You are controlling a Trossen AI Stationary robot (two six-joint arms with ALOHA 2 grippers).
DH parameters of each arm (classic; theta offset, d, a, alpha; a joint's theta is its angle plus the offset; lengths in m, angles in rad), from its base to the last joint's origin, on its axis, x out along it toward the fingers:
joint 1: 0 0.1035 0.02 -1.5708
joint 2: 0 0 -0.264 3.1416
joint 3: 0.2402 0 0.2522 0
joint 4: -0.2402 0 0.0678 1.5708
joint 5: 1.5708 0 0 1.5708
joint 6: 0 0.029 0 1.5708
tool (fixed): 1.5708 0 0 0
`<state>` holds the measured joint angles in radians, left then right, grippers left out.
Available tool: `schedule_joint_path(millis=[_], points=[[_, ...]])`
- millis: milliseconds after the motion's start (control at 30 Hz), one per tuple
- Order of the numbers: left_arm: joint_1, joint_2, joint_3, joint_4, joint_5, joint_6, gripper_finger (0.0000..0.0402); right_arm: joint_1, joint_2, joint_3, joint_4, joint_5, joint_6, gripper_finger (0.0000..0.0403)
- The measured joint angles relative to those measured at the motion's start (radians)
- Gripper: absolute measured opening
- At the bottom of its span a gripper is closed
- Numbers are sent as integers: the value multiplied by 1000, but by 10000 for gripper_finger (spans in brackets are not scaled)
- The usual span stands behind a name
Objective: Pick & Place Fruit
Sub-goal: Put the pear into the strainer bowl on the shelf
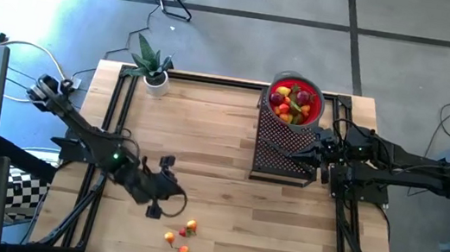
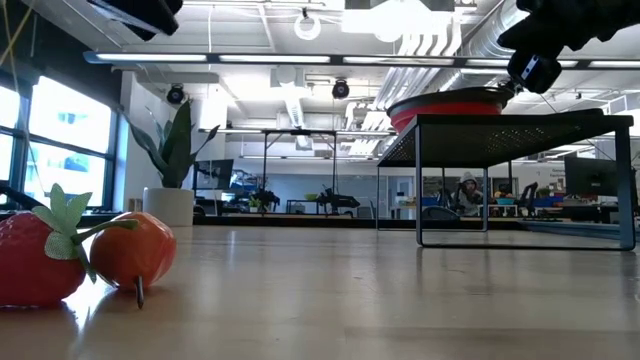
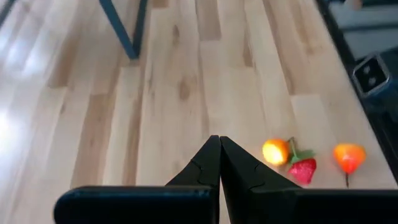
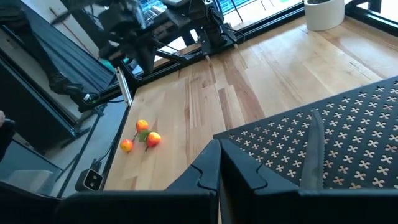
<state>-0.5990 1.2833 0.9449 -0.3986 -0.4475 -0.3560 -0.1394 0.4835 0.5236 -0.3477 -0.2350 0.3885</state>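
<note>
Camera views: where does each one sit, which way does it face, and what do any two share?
High: overhead, facing down; both arms, red bowl on the black rack.
Low: table height, facing the room; strawberry near.
Left wrist: past shut left gripper toward three of the four loose fruits.
Right wrist: past shut right gripper, above the rack.
Shared: both wrist views show those fruits.

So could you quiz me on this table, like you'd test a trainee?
1. True or false: the red bowl sits on the black perforated stand.
2. How many loose fruits lie on the wooden table?
3. The left gripper has its jaws: A) open B) shut on a strawberry C) shut, empty.

Key: 1 true; 2 four, three orange ones and a strawberry; 3 C. The right gripper, also shut, hovers over the stand.
</note>
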Motion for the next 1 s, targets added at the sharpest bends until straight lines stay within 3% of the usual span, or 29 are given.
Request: schedule_joint_path(millis=[233,467,800,1000], points=[[2,167,154,-208,31,-45,0,0,1,0,0,0,0,5],[1,306,298,-259,97,8,0,0,10,0,-1,1,0,5],[-6,455,491,-402,99,-16,0,0,37,0,-10,1,0,5],[-10,535,541,-473,129,44,0,0,62,0,-30,25,-48,5]])
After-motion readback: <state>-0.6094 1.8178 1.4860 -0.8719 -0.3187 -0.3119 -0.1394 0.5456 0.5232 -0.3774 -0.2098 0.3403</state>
